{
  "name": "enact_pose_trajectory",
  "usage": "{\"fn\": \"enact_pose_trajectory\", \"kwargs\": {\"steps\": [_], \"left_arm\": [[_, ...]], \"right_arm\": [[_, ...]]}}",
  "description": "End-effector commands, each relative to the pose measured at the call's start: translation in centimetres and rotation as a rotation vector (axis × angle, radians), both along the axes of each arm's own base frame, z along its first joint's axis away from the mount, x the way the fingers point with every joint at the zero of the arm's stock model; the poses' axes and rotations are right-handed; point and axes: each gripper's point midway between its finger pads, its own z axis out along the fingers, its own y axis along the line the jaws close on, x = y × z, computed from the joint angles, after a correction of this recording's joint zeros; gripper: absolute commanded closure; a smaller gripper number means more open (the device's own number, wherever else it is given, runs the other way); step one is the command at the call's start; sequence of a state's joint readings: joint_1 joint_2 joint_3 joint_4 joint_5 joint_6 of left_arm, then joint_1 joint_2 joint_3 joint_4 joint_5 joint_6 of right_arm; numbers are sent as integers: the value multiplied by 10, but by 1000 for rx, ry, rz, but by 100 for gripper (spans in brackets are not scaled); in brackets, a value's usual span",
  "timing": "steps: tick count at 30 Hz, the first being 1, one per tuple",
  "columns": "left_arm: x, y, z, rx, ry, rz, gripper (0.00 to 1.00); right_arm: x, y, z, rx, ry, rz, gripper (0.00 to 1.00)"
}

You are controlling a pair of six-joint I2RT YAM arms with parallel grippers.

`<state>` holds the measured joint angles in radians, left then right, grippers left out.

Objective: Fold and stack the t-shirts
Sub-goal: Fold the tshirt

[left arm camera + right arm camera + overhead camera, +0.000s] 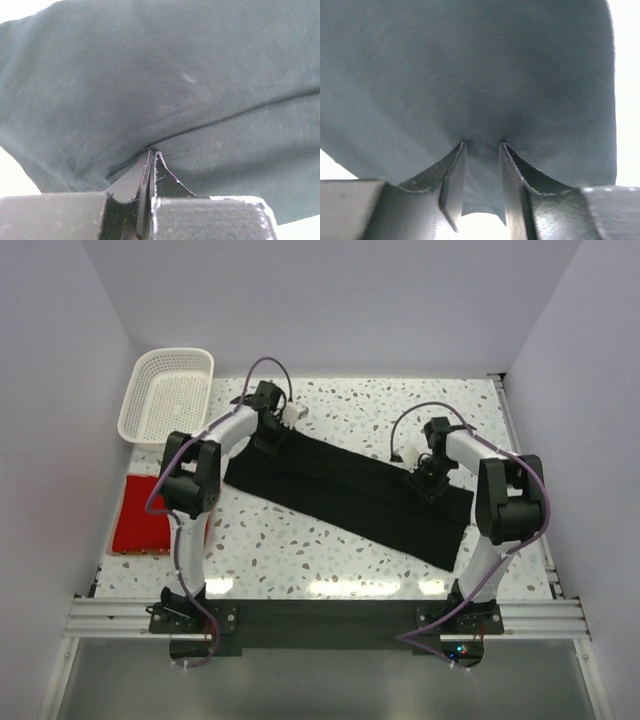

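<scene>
Enclosed work cell seen from above. A white table point(330, 550) with dark terrazzo speckles is bounded by plain pale walls on the left point(50, 420), far point(330, 300) and right point(590, 390) sides. An aluminium rail point(320, 618) runs along its near edge, with a grey surface point(320, 685) below. A white lattice basket point(170, 354) sits in the far left corner. Even, diffuse light leaves soft glare near the rail.

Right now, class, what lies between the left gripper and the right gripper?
The black t-shirt, stretched in a band from the left gripper to the right gripper, only the left one pinching it; the top view shows this.
</scene>
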<state>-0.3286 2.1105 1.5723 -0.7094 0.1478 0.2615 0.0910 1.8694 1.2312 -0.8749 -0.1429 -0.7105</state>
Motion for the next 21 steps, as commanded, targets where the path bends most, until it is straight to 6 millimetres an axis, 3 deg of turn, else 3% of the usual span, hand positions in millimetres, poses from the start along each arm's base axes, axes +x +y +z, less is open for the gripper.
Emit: {"fn": "enact_pose_trajectory", "kwargs": {"steps": [1,2,3,4,5,6,7,8,9,10,12,14,18,21], "left_arm": [[81,4,-25,21,-139,-27,100],[98,-5,-16,-7,-180,-37,95],[134,-18,18,-50,-291,-36,93],[148,-23,16,-67,-311,-28,91],[161,-31,31,-103,-348,-8,86],[179,-39,61,-147,-421,-1,84],[184,-43,80,-175,-456,10,83],[188,-48,97,-215,-492,23,81],[179,-50,97,-238,-476,16,80],[176,-53,133,-274,-541,18,78],[152,-49,146,-282,-538,15,74],[130,-51,142,-281,-489,9,74],[72,-56,93,-283,-265,10,79],[44,-57,62,-295,-132,42,83]], "right_arm": [[-66,41,14,178,204,104,62],[-86,63,21,215,254,176,61],[-109,86,41,318,310,205,60],[-119,99,50,359,328,245,58],[-126,111,61,403,342,263,58],[-125,121,77,438,338,272,57],[-119,126,84,464,334,248,57],[-99,123,92,471,285,218,57],[-90,119,95,471,271,193,57],[-80,111,91,452,262,164,58],[-54,93,87,407,195,111,60],[-44,80,77,329,166,107,62],[-28,71,55,243,149,104,70],[-27,61,37,183,168,112,74]]}}
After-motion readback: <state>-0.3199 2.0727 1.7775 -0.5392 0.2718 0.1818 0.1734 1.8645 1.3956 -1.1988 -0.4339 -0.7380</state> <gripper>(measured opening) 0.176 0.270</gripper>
